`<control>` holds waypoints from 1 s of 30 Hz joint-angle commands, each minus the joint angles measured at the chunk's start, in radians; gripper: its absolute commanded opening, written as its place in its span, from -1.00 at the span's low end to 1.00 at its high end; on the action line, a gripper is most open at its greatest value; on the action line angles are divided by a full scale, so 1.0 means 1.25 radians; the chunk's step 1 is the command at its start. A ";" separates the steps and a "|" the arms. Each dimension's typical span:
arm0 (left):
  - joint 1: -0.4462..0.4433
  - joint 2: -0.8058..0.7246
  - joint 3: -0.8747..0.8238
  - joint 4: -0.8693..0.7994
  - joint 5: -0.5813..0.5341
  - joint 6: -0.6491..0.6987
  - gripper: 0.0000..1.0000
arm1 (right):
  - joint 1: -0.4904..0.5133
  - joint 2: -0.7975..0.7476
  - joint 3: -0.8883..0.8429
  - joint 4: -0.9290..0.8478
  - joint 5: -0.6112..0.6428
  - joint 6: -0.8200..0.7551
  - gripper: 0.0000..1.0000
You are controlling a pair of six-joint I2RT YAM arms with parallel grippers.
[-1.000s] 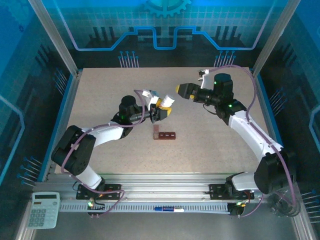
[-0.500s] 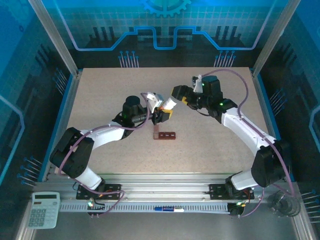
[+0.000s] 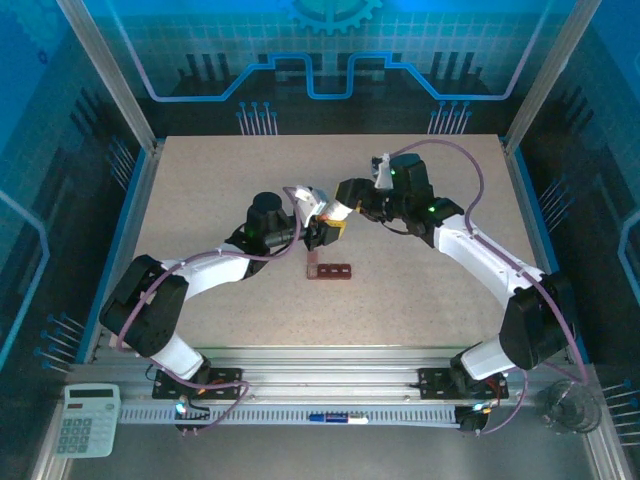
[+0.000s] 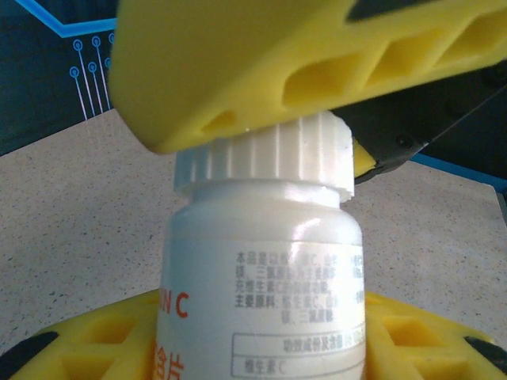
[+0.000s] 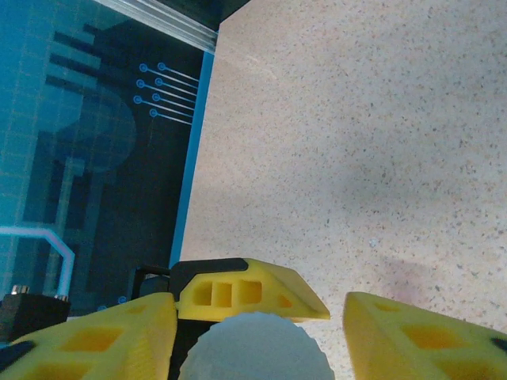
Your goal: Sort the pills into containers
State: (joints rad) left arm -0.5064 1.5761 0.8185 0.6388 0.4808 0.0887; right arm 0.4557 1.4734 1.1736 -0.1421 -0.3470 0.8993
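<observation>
Bottle (image 4: 261,277) in my left gripper (image 3: 326,228), cap (image 5: 253,348) between my right gripper's (image 3: 346,198) fingers (image 5: 428,332).
One white bottle, one ribbed cap, one strip of containers (image 3: 334,270). My left jaws clamp the bottle; my right jaws stand open around the cap. The top view shows the containers on the table (image 3: 430,300), just nearer than both grippers; my left wrist view shows the label (image 4: 293,293) print.
</observation>
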 commanded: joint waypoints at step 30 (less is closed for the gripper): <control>0.061 0.022 0.023 0.186 0.170 -0.230 -1.00 | -0.111 -0.071 -0.062 0.245 -0.224 -0.169 0.67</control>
State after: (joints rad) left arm -0.4347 1.6371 0.8185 0.9440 0.7193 -0.2882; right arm 0.3428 1.4353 1.1194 0.1307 -0.6548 0.6182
